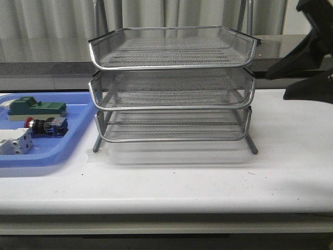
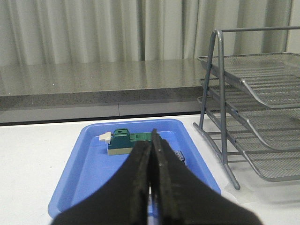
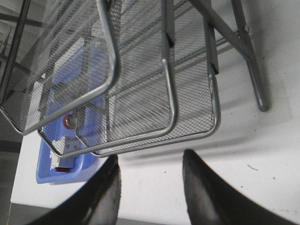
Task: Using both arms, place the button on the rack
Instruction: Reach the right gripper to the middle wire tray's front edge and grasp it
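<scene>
The button [image 1: 46, 125], with a red head and a blue-and-black block, lies in the blue tray [image 1: 78, 112] left of the rack [image 1: 171, 83]. The rack is a three-tier silver wire-mesh tray stack at the table's middle. In the left wrist view my left gripper [image 2: 152, 140] is shut and empty above the blue tray [image 2: 89, 159]. Its fingers hide most of the button, of which only a blue bit [image 2: 181, 157] shows. My right gripper [image 3: 151, 157] is open and empty above the table by the rack's front corner [image 3: 187, 126]. The button's red head [image 3: 69, 123] shows through the mesh. My right arm [image 1: 312, 47] is at the far right.
A green-topped block [image 1: 36, 108] and a white terminal block [image 1: 14, 141] also lie in the blue tray. The green block [image 2: 126, 140] shows past my left fingers. A dark counter and curtains run behind the table. The rack's legs [image 1: 253, 146] stand on the white table.
</scene>
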Robot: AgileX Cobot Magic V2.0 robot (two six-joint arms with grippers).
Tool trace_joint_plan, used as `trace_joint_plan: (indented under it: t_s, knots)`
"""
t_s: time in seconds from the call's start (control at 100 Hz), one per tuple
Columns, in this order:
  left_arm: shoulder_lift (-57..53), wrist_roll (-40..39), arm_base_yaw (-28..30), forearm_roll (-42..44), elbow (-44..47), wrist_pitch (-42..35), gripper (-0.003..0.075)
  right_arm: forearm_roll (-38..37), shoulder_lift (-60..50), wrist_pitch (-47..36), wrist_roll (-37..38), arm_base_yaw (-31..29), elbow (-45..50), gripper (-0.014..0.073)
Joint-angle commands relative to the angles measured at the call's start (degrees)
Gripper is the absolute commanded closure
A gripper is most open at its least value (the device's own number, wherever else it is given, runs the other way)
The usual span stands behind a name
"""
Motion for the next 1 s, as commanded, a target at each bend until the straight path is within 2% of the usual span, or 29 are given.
trace_joint_plan:
  t_s: [0.0, 0.2, 0.64, 0.76, 0.99]
  knots:
    - [-1.87, -0.51, 0.05, -0.4, 2.38, -4.86, 0.074, 7.7, 2.59, 5.23, -4.57, -0.1, -2.48, 0.0256]
    - [-1.87, -0.51, 0.05, -0.4, 2.38, -4.86, 0.074, 7.7, 10.28, 10.43, -4.92, -0.1, -6.95, 0.0256]
    - [-1.87, -0.51, 0.05, -0.4, 2.38, -4.86, 0.074, 8.24, 16.68, 11.47, -4.92, -0.1, -13.8, 0.0261]
    - [-1.87, -0.51, 0.05, -0.4, 2.38, -4.86, 0.074, 8.62, 16.68, 11.08, -4.92, -0.1, -13.95, 0.0351]
    - [-1.87, -0.51, 0.05, -0.4, 2.38, -4.86, 0.074, 8.0, 16.72, 10.67, -4.92, -0.1, -13.9, 0.0603]
